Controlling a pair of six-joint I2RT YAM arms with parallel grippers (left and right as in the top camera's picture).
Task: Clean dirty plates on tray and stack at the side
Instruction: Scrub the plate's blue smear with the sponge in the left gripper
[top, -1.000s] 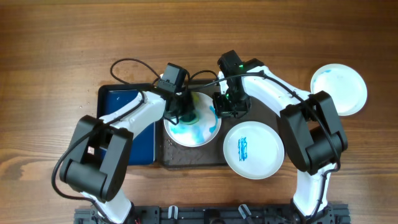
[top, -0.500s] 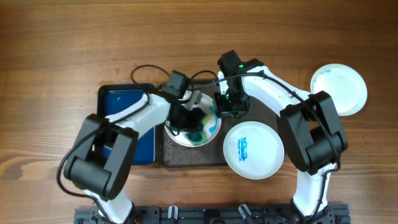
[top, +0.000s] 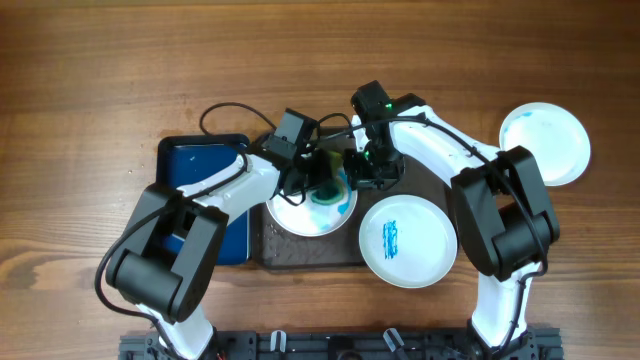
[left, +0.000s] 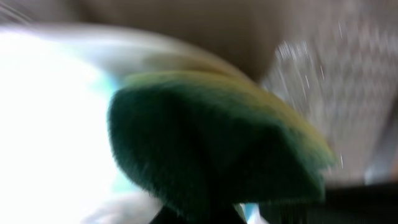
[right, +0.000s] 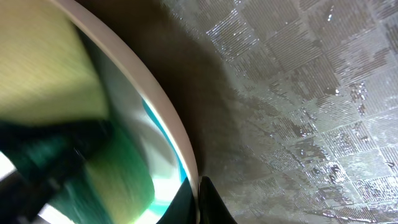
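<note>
Overhead, left gripper (top: 316, 184): closed on a green sponge (top: 328, 190) that presses on the plate (top: 296, 214) in the tray (top: 300, 252).
Overhead, right gripper (top: 362, 172): pinched shut on that plate's right rim.
Overhead, second plate (top: 407, 240): overhangs the tray's right edge.
Overhead, third plate (top: 545, 143): on the counter (top: 320, 60), far right.
Left wrist: blurred sponge over the plate.
Right wrist: fingertip (right: 211, 202) touches the plate rim.

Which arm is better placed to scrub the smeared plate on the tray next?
Left. The left gripper is shut on the green sponge, pressed on the plate; the right gripper grips that plate's rim, without a sponge.
</note>
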